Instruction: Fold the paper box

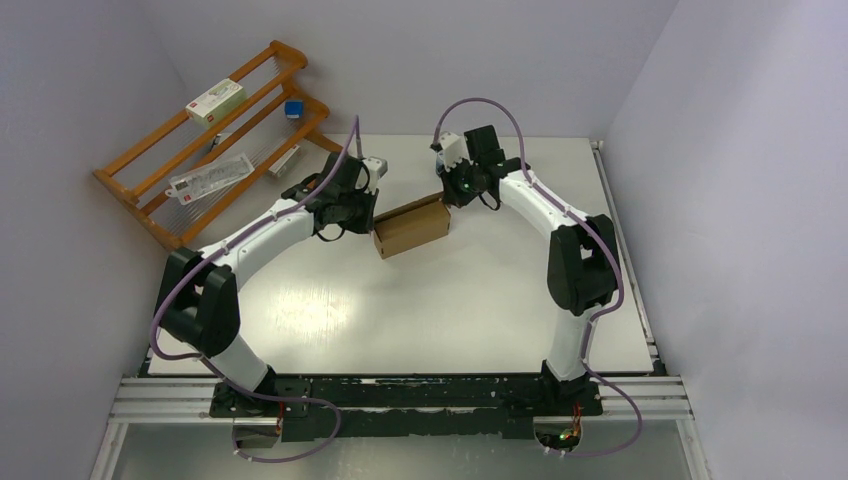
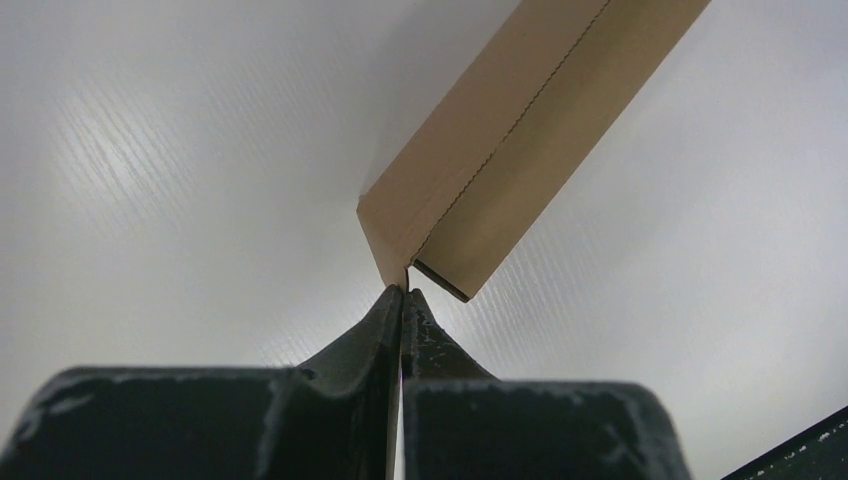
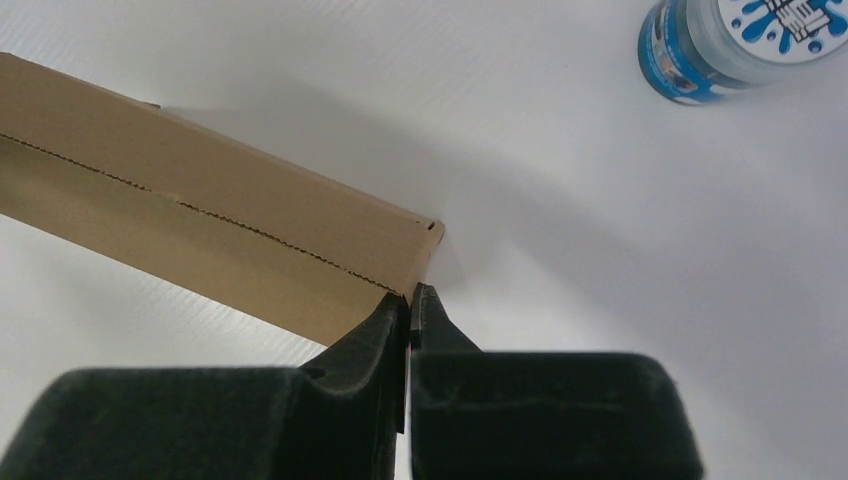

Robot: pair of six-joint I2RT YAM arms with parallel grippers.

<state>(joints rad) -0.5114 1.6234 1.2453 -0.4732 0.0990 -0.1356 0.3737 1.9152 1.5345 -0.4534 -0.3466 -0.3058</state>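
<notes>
The paper box (image 1: 412, 228) is plain brown cardboard, folded into a small rectangular shape, and sits between my two arms at the middle back of the table. My left gripper (image 1: 366, 214) is at its left end. In the left wrist view the left gripper (image 2: 405, 290) is shut on a thin cardboard edge at the corner of the paper box (image 2: 500, 150). My right gripper (image 1: 447, 196) is at the right end. In the right wrist view the right gripper (image 3: 412, 293) is shut on the end corner of the paper box (image 3: 200, 230), along a perforated line.
A wooden rack (image 1: 215, 140) leans at the back left with white cartons and packets on it. A blue and white round container (image 3: 740, 40) stands on the table beyond the box's right end. White walls close in on both sides.
</notes>
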